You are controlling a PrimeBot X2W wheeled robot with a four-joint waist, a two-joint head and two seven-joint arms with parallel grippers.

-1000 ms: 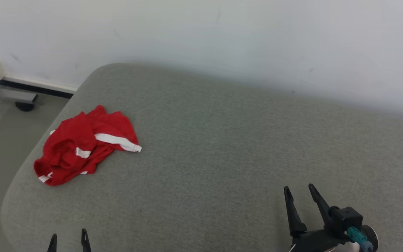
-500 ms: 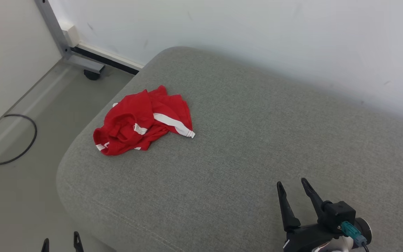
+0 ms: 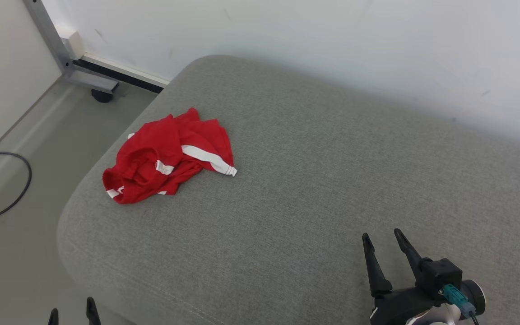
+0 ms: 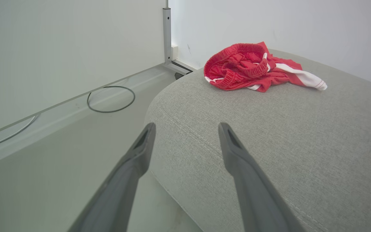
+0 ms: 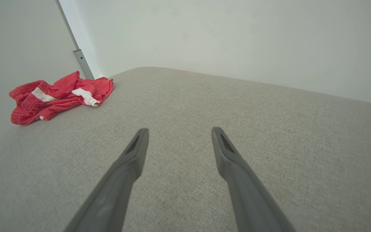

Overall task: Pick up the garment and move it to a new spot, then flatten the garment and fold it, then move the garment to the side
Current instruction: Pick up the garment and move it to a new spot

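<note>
Garment [image 3: 167, 155] lies crumpled on the cushion [image 3: 314, 189], left claw [image 3: 71, 308] and right claw [image 3: 381, 234] both spread, empty.

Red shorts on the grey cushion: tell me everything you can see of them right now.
The red shorts are a thin, mesh-looking sports fabric with white side stripes and a ribbed elastic waistband. They lie crumpled in a loose heap, one white-trimmed hem sticking out flat. They rest on the grey cushion near its far left corner, close to the edge. Nothing else touches them.
</note>
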